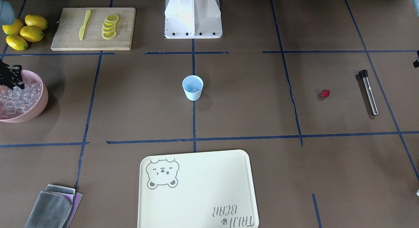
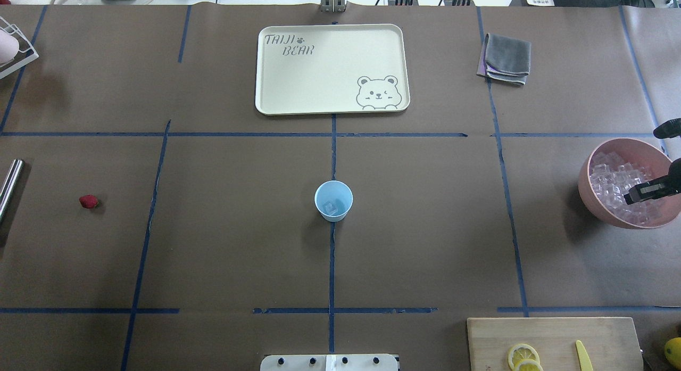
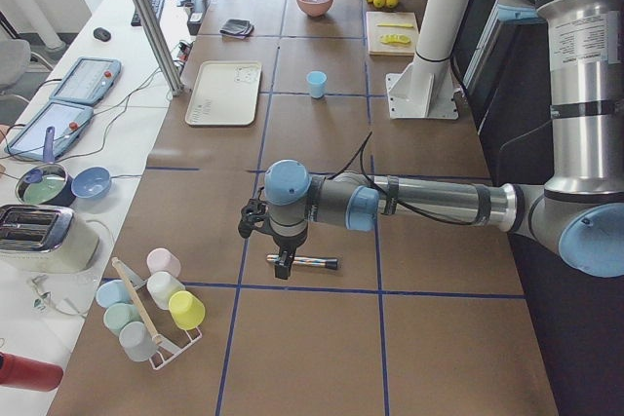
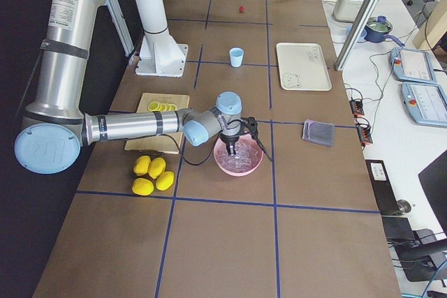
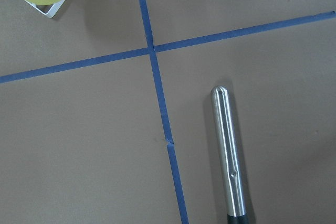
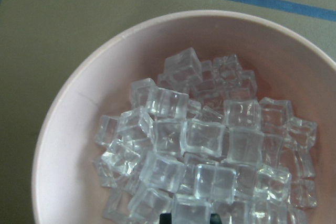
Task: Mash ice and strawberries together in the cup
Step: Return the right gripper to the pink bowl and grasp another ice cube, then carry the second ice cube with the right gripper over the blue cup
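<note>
- The right gripper (image 6: 190,216) hangs low over the pink bowl (image 1: 42,103) at the table's (image 1: 245,100) end on the robot's right, its tips down among the ice (image 6: 199,156) heaped inside.
- On my right wrist feed the jaws stand narrow, about one cube apart, with a cube between the tips. Whether they pinch it or only straddle it, I cannot tell.
- The cup (image 2: 333,200) stands upright at the middle of the table on a blue tape line, well apart from both arms. One clear cube (image 2: 332,207) lies at its bottom.
- The strawberry (image 1: 325,93) lies bare on the table toward the robot's left, between the cup and the metal muddler (image 1: 369,92), nearer the muddler and touching neither.
- The left gripper (image 3: 282,262) hovers over the muddler, which lies flat with its black cap toward the robot. I only see this gripper in the side view, and the left wrist feed shows the rod but no fingers, so I cannot tell how its jaws stand.
- Past the bowl, near the robot's base, sit a cutting board (image 1: 68,38) with lemon slices (image 1: 110,26) and a yellow knife (image 1: 85,24), and whole lemons (image 1: 25,31) beside it.
</note>
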`<action>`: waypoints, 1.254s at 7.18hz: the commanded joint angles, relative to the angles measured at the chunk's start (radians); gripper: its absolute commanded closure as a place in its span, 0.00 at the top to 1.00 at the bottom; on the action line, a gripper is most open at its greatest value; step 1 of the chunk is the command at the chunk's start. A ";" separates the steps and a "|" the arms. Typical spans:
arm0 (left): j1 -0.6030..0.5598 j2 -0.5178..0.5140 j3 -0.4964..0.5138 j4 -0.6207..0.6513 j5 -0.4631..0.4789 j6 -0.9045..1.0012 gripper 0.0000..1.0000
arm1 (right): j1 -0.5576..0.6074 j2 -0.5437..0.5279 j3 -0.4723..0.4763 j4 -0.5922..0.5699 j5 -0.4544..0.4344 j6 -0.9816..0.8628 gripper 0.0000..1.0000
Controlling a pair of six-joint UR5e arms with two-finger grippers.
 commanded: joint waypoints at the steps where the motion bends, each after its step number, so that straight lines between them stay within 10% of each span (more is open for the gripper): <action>1: 0.000 0.000 0.000 0.000 0.001 0.000 1.00 | 0.039 0.003 0.053 -0.013 0.012 0.001 0.03; 5: 0.001 -0.002 -0.006 0.000 0.001 -0.001 1.00 | -0.049 0.461 0.178 -0.526 -0.020 0.174 0.03; 9: 0.001 -0.003 -0.020 0.000 0.004 -0.001 1.00 | -0.469 0.893 0.005 -0.634 -0.383 0.715 0.02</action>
